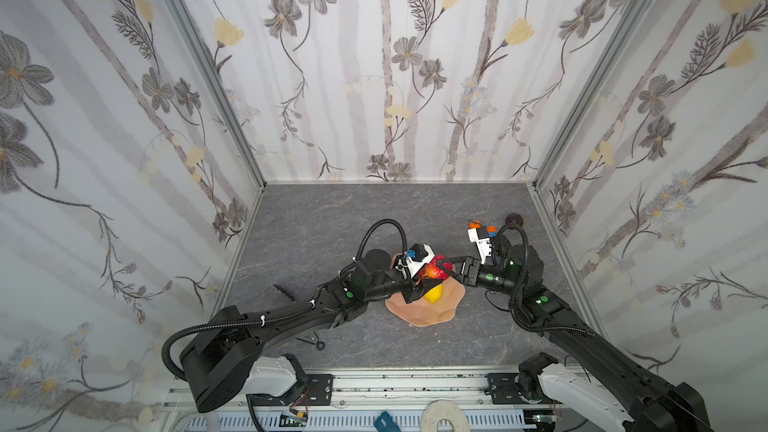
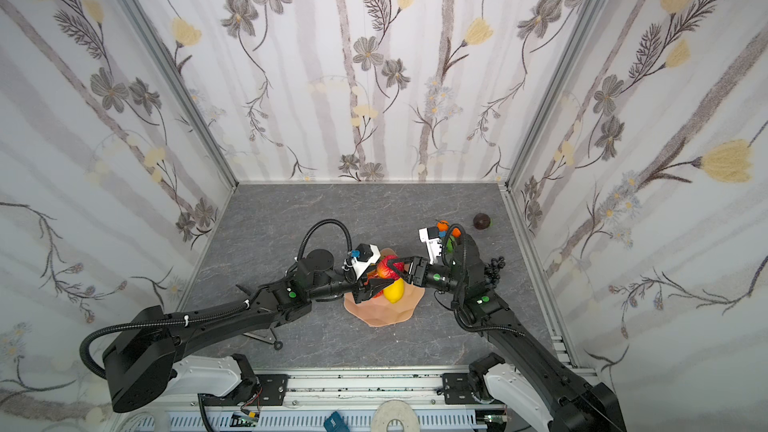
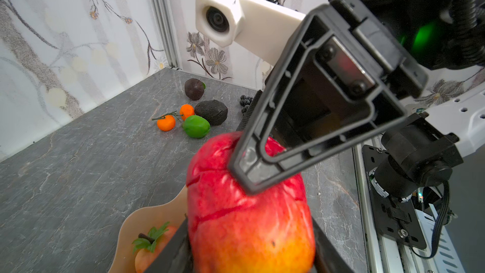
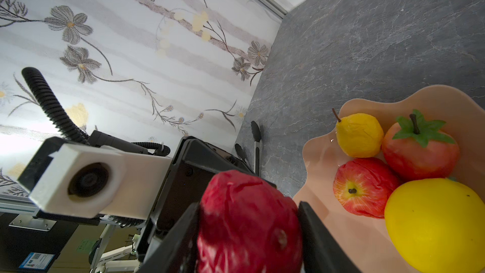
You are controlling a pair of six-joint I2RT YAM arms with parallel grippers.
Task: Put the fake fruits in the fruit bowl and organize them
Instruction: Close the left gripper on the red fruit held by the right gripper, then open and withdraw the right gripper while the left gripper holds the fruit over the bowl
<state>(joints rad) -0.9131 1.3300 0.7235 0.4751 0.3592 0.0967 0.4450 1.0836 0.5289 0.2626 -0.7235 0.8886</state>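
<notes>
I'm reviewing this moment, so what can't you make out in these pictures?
Fruit bowl, far side: covered by the left hand and right hand in both top views.
Left hand's contact with the mango: cut off by the left wrist view's bottom edge.
Grape bunch: mostly behind the right hand in the left wrist view.
</notes>
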